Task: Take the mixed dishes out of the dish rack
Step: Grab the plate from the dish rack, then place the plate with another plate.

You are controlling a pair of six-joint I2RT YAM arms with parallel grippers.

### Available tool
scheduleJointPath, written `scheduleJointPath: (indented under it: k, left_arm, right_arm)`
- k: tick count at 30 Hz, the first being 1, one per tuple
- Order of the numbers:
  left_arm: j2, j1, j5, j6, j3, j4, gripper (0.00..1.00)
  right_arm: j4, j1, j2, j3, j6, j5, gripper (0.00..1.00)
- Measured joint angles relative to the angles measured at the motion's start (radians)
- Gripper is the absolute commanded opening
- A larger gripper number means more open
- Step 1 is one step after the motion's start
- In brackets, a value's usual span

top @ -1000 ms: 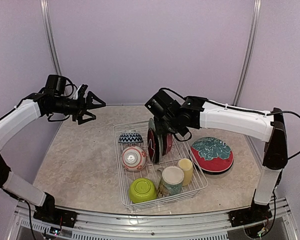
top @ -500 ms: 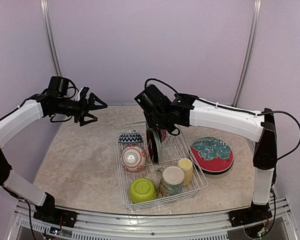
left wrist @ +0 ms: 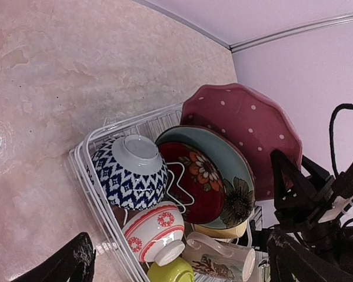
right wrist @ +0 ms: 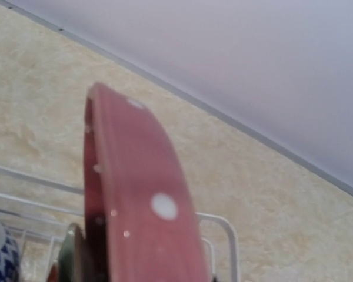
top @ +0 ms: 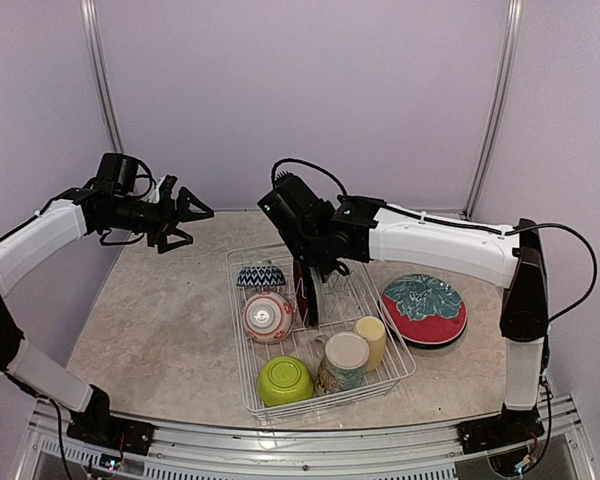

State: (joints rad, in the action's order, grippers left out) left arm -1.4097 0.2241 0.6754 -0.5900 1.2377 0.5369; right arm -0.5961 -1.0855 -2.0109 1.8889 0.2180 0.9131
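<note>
White wire forms the rectangular dish rack (top: pixel 365 298), which stands on the marbled beige table (top: pixel 160 320) near its centre.

**Left column of the rack**
- Far end: blue zigzag bowl (top: pixel 261 276), upside down.
- Just nearer: red-and-white patterned bowl (top: pixel 268 316).
- Near corner: lime green bowl (top: pixel 285 381), upside down.

**Near right part of the rack**
- The cream-and-teal mug (top: pixel 342 362) sits to the right of the green bowl.
- The yellow cup (top: pixel 371 342) is just beside the mug.

**Plate slots**
- The red floral plate (left wrist: pixel 197 182) stands on edge.
- The teal-rimmed plate (left wrist: pixel 223 158) stands on edge directly behind it.
- The round pink dotted plate (left wrist: pixel 241 132) is behind both and sits higher than they do.

**Right gripper**
- The right gripper (top: pixel 312 268) reaches down over the far middle of the rack.
- Its fingers pinch the rim of the pink plate.
- The right wrist view shows the plate edge-on and very close.

**Left gripper**
- The left gripper (top: pixel 201 224) hangs in the air above the far left of the table, well apart from the rack.
- Its fingers are spread and hold nothing.

**On the table**
- A red dish with a teal leaf pattern (top: pixel 424 308) lies just to the right of the rack.
</note>
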Motion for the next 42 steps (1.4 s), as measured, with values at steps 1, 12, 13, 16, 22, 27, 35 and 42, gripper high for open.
scheduleJointPath:
  k: [1, 12, 13, 16, 22, 27, 35, 42]
  left_arm:
    - [0.0, 0.0, 0.0, 0.0, 0.0, 0.002, 0.98]
    - [0.0, 0.0, -0.001, 0.0, 0.0, 0.011, 0.98]
    - [0.0, 0.0, -0.001, 0.0, 0.0, 0.011, 0.98]
    - [0.0, 0.0, 0.0, 0.0, 0.0, 0.011, 0.98]
    - [0.0, 0.0, 0.0, 0.001, 0.0, 0.011, 0.98]
    - [0.0, 0.0, 0.0, 0.003, 0.0, 0.011, 0.98]
    - [0.0, 0.0, 0.002, 0.005, 0.0, 0.011, 0.99]
    - [0.0, 0.0, 0.002, 0.007, 0.0, 0.012, 0.98]
  right_arm:
    - [-0.01, -0.001, 0.0, 0.006, 0.006, 0.011, 0.0]
    - [-0.145, -0.008, 0.031, 0.047, 0.179, 0.068, 0.0]
    - [-0.148, -0.007, 0.048, 0.03, 0.192, 0.066, 0.0]
    - [-0.149, 0.002, 0.109, -0.032, 0.23, 0.05, 0.0]
    - [-0.137, 0.047, 0.237, -0.15, 0.3, -0.027, 0.0]
    - [-0.114, 0.102, 0.347, -0.262, 0.33, -0.067, 0.0]
    - [-0.011, 0.321, 0.688, -0.566, 0.381, -0.309, 0.0]
    - [0.028, 0.629, 0.922, -0.733, 0.431, -0.489, 0.0]
